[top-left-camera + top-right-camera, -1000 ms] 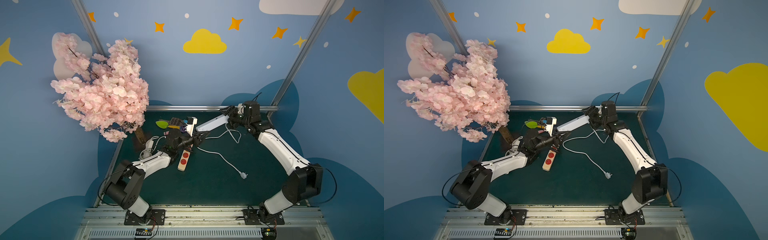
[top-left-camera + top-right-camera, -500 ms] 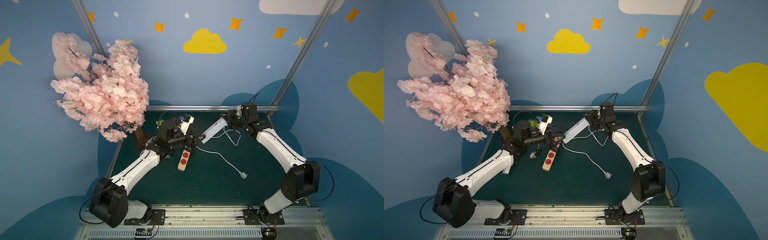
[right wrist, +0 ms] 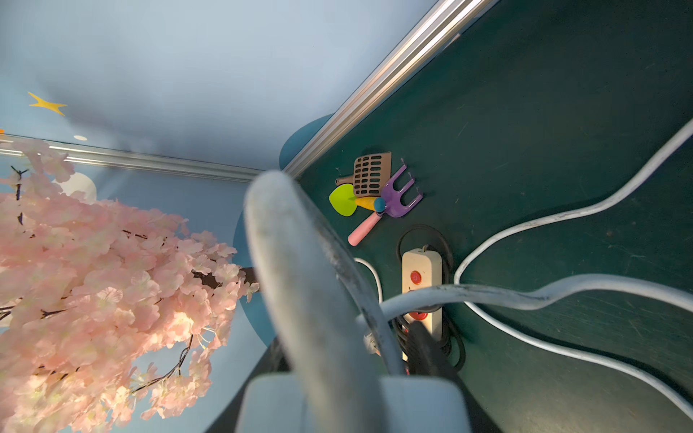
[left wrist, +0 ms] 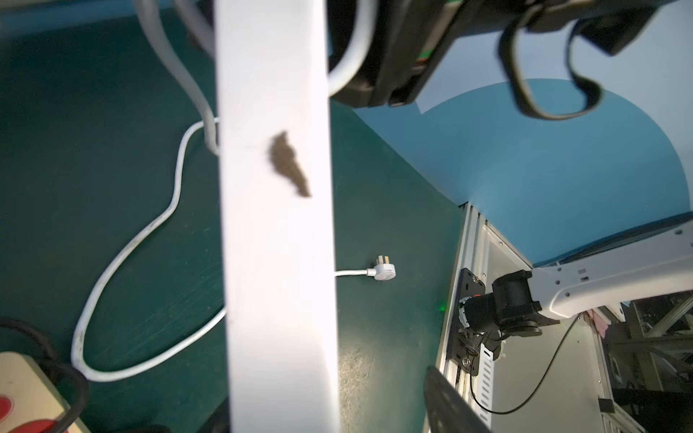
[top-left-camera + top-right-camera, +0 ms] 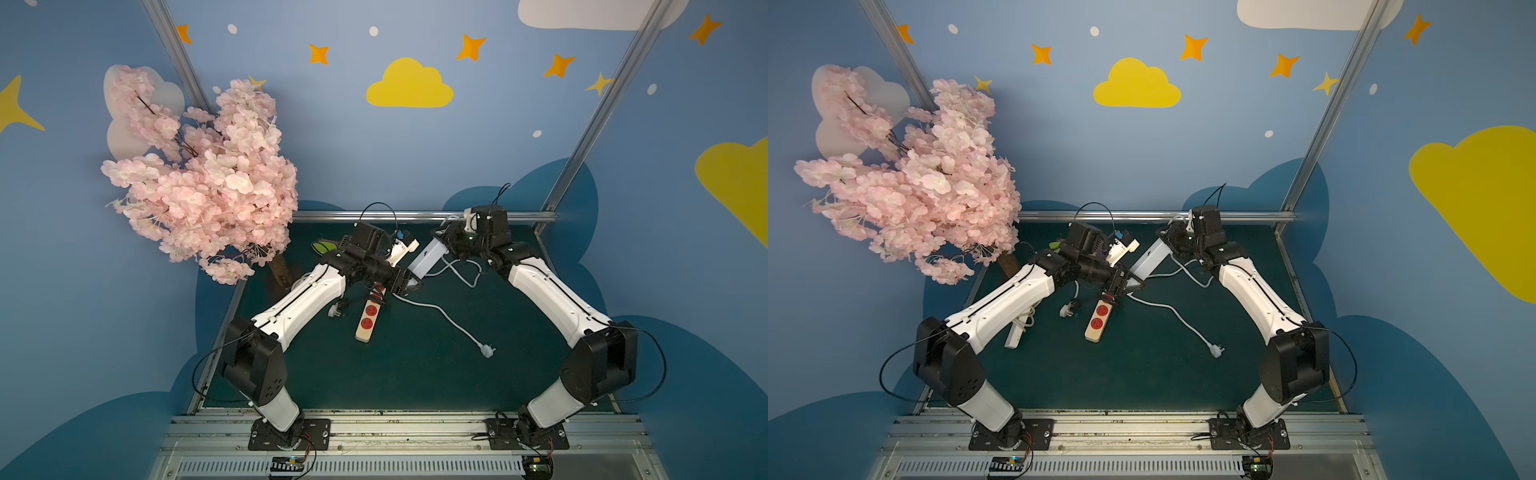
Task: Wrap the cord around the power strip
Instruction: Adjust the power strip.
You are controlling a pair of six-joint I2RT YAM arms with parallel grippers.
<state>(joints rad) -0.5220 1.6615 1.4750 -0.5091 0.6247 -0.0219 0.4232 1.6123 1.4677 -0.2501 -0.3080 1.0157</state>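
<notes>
Power strip [image 4: 277, 262] hides part of the cord [image 4: 113, 264]

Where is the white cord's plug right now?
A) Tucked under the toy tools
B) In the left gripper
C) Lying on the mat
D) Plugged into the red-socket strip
C: in both top views the plug lies on the bare mat at the free end of the cord, with nothing gripping it.
</notes>
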